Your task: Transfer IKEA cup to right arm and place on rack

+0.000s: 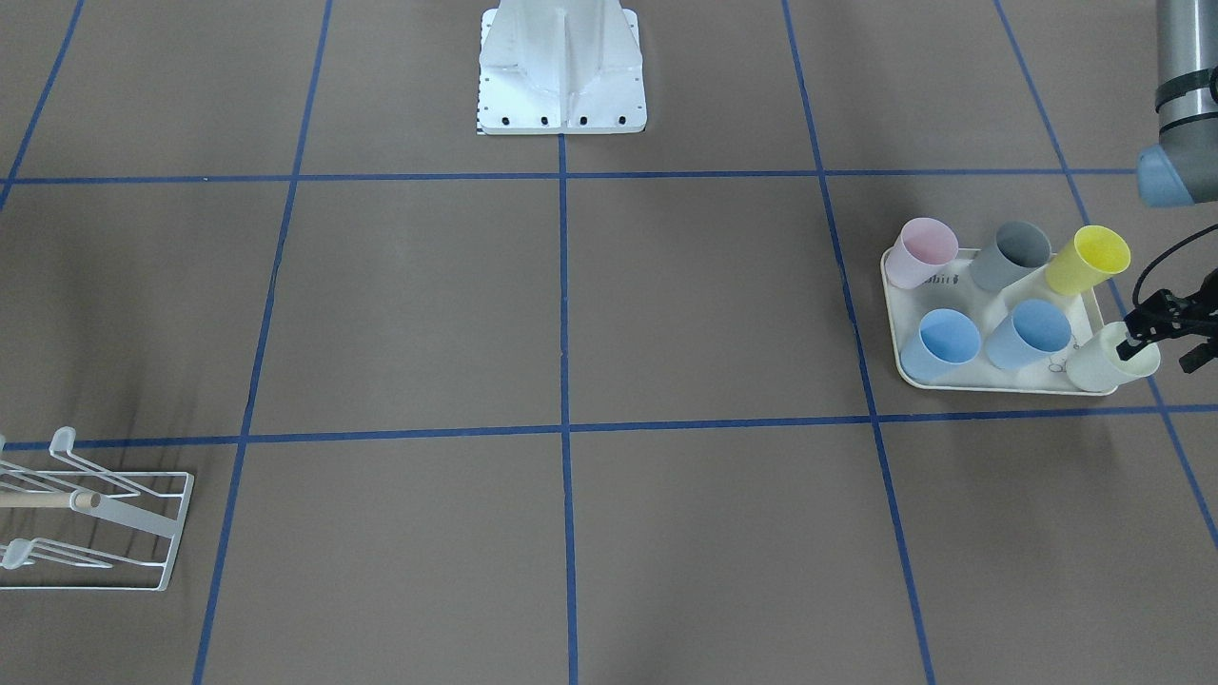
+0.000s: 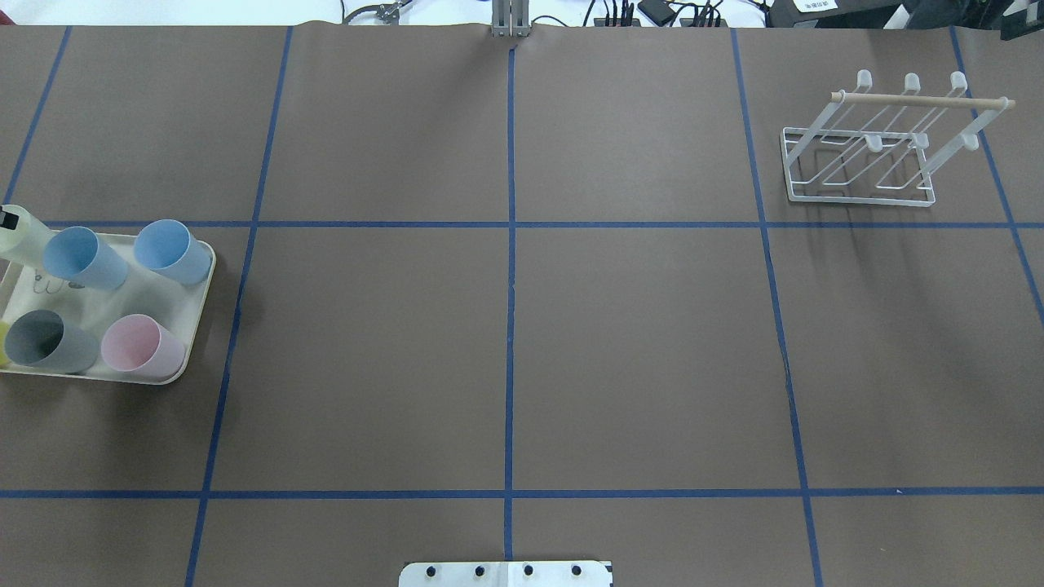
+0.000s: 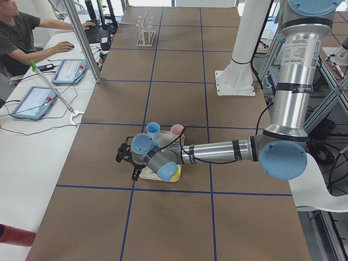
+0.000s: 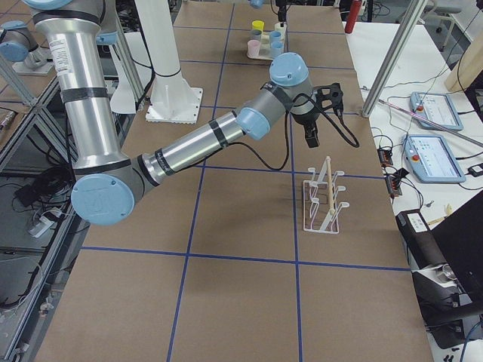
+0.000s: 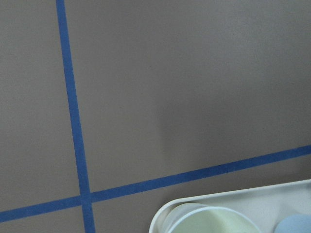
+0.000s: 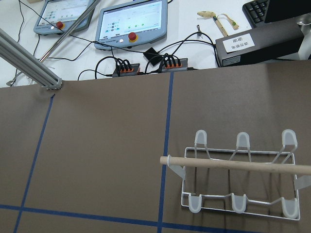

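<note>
Left gripper (image 1: 1161,354), jaws apart astride the rim, stands at the pale green plastic cup (image 1: 1094,366) on the cream tray (image 1: 894,314). Lift, handover and the empty white wire rack (image 2: 881,155) lie ahead. The right gripper is open.

Your table (image 2: 652,342) is brown with a blue tape grid. Cream tray (image 2: 114,300) at nine o'clock: pink cup (image 1: 921,252), grey cup (image 1: 1013,257), yellow cup (image 1: 1090,259), blue cups (image 1: 942,344), pale-green cup (image 1: 1104,362). White rack (image 2: 856,175) at two o'clock.
</note>
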You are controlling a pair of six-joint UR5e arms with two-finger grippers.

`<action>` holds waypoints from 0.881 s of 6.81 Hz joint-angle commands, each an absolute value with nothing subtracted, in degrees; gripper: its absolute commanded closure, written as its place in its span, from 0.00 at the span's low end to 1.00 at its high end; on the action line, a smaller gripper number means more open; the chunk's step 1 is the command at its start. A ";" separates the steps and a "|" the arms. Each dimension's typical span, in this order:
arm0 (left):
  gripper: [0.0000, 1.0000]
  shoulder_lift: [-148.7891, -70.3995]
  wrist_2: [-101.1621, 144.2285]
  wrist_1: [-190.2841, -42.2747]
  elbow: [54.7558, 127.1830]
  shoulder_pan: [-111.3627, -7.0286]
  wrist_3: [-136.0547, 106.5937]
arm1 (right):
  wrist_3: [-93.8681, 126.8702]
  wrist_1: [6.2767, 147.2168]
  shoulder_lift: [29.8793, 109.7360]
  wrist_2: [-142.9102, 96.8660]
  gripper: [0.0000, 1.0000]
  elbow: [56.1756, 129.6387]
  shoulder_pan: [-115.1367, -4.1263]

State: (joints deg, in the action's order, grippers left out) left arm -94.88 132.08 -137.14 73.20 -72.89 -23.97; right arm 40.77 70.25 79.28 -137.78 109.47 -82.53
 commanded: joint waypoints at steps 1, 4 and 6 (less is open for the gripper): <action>0.23 -94.75 132.01 -137.11 72.95 -72.51 -23.56 | 40.78 70.22 79.19 -137.72 0.01 109.69 -82.53; 0.58 -94.22 132.01 -137.02 73.65 -72.60 -23.55 | 40.78 70.22 79.19 -137.72 0.01 109.69 -82.53; 0.89 -94.04 131.92 -136.93 73.65 -72.60 -23.55 | 40.87 70.22 79.19 -137.72 0.01 109.69 -82.53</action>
